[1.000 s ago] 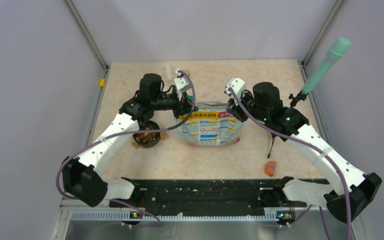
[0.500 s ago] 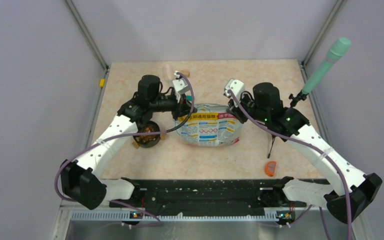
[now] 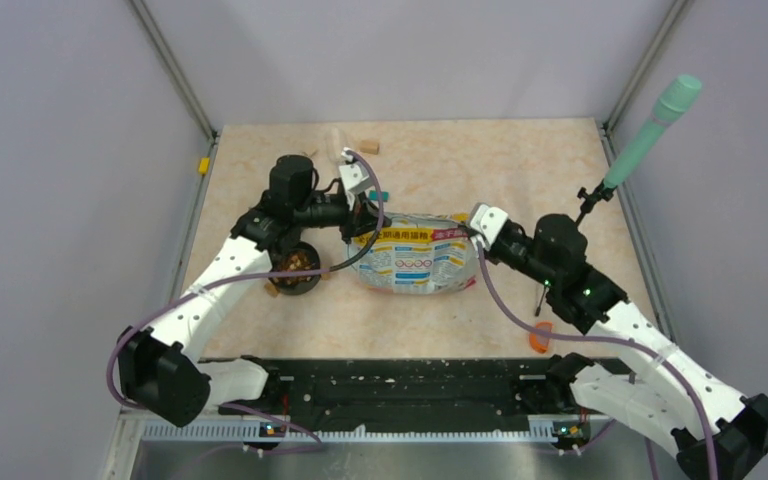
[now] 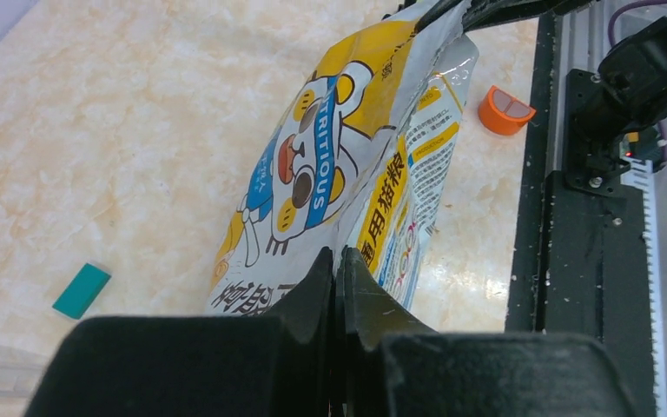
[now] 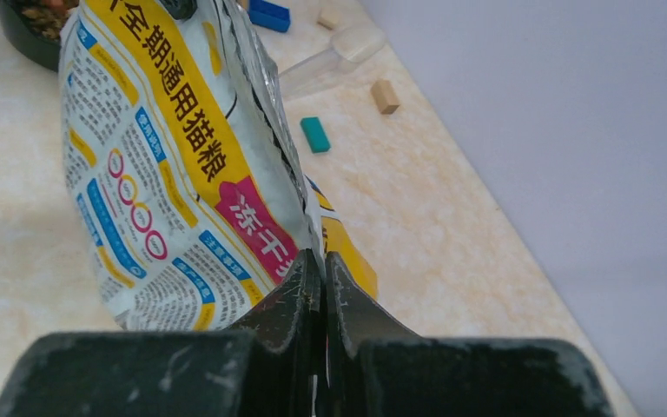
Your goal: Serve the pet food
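Observation:
The glossy cat-food bag (image 3: 418,252), yellow and magenta with a cartoon cat, lies across the table's middle. My left gripper (image 3: 365,222) is shut on the bag's left edge; the wrist view shows its tips (image 4: 336,258) pinching the bag (image 4: 339,165). My right gripper (image 3: 473,232) is shut on the bag's right edge; the wrist view shows its tips (image 5: 316,261) pinching the bag (image 5: 152,165). A dark bowl (image 3: 296,270) holding brown kibble (image 3: 297,263) sits left of the bag, partly under the left arm. The bowl's rim (image 5: 26,43) also shows in the right wrist view.
An orange cap (image 3: 541,336) lies at front right, also in the left wrist view (image 4: 504,109). A thin dark stick (image 3: 540,295) lies near it. A tan block (image 3: 369,147), a clear piece (image 5: 334,54) and teal pieces (image 5: 315,134) lie at the back. A green-handled tool (image 3: 650,130) stands at the right wall.
The right arm has swung forward, still gripping the bag's right edge. The left gripper moved slightly left and forward. The bag has shifted a little.

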`<action>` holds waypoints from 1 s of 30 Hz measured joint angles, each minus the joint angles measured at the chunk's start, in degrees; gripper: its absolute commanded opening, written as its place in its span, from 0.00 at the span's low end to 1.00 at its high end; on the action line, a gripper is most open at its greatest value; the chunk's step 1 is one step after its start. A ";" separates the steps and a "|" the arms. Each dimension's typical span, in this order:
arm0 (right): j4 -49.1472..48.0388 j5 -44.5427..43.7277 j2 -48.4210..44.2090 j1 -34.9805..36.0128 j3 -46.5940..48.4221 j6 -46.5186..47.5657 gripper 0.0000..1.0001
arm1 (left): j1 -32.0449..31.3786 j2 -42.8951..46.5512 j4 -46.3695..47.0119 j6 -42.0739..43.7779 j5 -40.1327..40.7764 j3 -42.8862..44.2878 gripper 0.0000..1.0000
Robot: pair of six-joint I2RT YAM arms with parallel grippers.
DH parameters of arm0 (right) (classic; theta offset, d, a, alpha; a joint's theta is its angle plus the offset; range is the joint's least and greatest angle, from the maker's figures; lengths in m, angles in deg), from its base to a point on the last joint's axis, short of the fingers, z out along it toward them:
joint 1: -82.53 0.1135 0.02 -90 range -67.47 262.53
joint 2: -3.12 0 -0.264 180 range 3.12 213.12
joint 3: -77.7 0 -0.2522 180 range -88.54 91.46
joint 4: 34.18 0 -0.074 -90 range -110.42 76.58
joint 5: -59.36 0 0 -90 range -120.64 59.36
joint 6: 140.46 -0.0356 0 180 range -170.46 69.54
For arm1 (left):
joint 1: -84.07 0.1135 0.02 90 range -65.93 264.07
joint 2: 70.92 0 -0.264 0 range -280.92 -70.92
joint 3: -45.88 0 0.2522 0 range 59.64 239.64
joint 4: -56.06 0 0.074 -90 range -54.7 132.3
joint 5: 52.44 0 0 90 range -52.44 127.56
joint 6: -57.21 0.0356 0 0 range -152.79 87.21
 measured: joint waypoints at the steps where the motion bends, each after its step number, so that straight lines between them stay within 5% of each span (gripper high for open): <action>1: -3.56 -0.44 -2.05 0.00 -2.97 1.03 0.00 | 0.00 0.42 0.85 0.15 0.09 -0.70 0.00; 18: -15.58 -5.09 -0.31 0.00 -6.91 4.42 0.00 | -0.07 2.91 11.74 9.03 6.64 -6.62 0.07; 27: -11.34 -4.66 -0.28 -0.28 -4.83 4.24 0.00 | 0.07 3.39 12.26 7.78 9.73 -6.60 0.39; 28: -9.62 -4.42 -0.28 -0.44 -3.98 4.20 0.03 | 0.15 3.56 12.26 7.50 10.32 -6.58 0.41; 30: -7.32 -4.31 -0.28 -0.70 -2.89 3.93 0.32 | 0.61 3.69 12.00 7.02 11.17 -6.19 0.42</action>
